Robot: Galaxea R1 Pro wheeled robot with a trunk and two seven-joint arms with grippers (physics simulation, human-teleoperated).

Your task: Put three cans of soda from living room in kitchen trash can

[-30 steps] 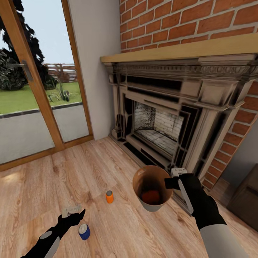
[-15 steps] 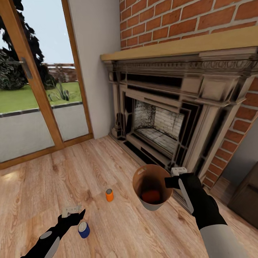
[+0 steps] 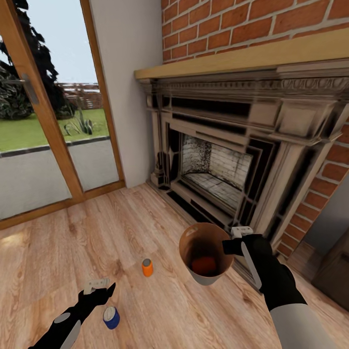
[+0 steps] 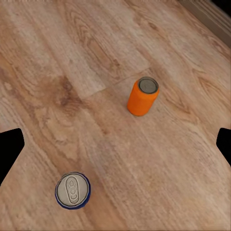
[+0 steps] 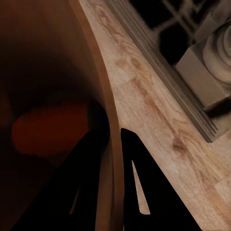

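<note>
I hold the bin (image 3: 206, 257) by its rim in my right pincer (image 3: 232, 245), one orange can (image 3: 204, 265) inside, so my spread left pincer (image 3: 97, 286) can collect the blue can (image 3: 111, 317).

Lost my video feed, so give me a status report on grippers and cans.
Right gripper shut on trash can rim, one orange can inside. Left gripper open, empty, above blue can. Second orange can upright on floor. No obstruction.
</note>
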